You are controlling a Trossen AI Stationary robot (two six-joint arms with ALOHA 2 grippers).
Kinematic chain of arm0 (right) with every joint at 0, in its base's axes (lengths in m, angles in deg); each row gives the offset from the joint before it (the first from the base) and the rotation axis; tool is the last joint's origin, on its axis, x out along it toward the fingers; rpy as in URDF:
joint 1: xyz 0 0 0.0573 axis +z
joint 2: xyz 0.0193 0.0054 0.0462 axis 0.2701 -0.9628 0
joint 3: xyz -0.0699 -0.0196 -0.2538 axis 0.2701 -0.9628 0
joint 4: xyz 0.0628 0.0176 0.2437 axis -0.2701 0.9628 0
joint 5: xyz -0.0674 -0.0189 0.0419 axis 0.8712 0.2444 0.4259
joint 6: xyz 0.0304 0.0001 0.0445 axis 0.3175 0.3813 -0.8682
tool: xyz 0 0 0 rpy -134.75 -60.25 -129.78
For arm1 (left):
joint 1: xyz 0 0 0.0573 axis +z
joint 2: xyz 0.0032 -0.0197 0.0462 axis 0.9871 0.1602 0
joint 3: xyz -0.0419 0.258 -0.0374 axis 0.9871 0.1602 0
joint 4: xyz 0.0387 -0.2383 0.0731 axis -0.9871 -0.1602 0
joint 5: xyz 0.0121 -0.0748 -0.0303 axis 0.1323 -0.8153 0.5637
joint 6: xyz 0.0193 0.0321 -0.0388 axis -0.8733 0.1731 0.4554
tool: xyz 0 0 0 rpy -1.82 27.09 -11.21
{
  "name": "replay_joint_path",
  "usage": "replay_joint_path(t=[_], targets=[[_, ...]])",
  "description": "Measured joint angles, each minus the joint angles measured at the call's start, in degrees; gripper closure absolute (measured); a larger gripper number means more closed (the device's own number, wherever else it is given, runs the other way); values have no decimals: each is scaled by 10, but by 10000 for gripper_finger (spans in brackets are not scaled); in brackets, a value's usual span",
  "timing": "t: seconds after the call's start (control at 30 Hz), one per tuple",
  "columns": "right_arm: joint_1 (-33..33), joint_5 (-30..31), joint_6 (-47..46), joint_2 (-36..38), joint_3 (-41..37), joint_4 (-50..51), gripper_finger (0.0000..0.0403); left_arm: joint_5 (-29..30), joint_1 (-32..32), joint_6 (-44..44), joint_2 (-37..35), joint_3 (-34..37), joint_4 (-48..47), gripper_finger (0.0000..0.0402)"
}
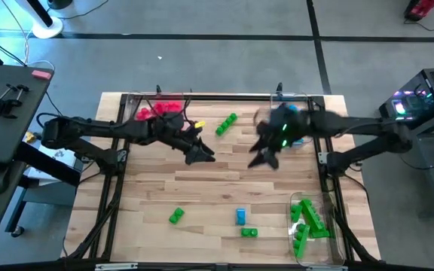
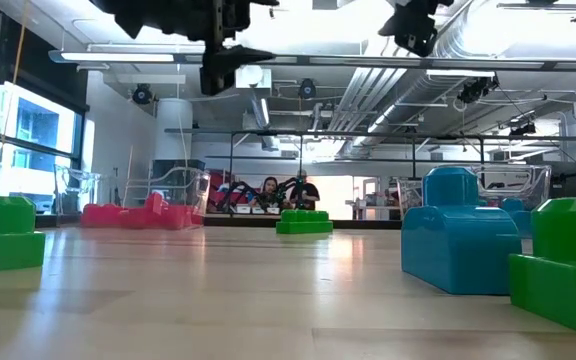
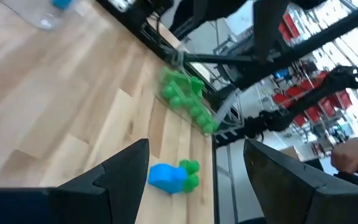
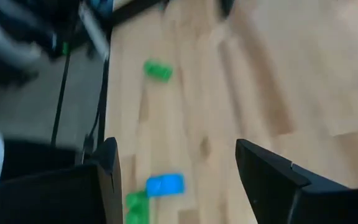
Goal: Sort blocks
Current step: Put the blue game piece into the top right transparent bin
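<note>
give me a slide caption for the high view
Both open grippers, left and right, hover mid-table; loose green and blue blocks lie near the front edge.

Both arms reach inward over mid-table — left gripper (image 1: 200, 155) and right gripper (image 1: 264, 156) raised, fingers spread, empty.

Green blocks (image 1: 310, 220), a blue block (image 1: 240, 217), pinkish red blocks (image 1: 157, 111) on a pale wood-grain table (image 1: 202, 188)

Both dark grippers, left (image 1: 200, 155) and right (image 1: 265, 156), hang over the pale wooden table (image 1: 217, 188), either side of a green studded bar (image 1: 226, 125).
</note>
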Motion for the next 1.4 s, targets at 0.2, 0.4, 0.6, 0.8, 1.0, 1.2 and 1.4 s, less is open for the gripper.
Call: replay_joint_path(t=[0.2, 0.4, 0.6, 0.8, 1.0, 1.2, 1.4], targets=[[131, 8, -55, -90, 2, -58, 203, -71, -15, -14, 0, 0, -29, 152], [202, 50, -339, -216, 69, -33, 203, -122, -44, -123, -27, 0, -182, 152], [261, 106, -689, -338, 153, 77, 203, -110, -76, -209, -50, 0, -308, 152], [299, 126, -870, -432, 204, 105, 203, -107, -94, -222, -52, 0, -291, 152], [299, 129, -935, -483, 225, 160, 203, -85, -99, -215, -52, 0, -270, 152], [296, 153, -943, -505, 224, 160, 204, -84, -99, -211, -52, 0, -265, 152], [295, 162, -889, -514, 224, 163, 261, -112, -100, -198, -59, 0, -266, 152]])
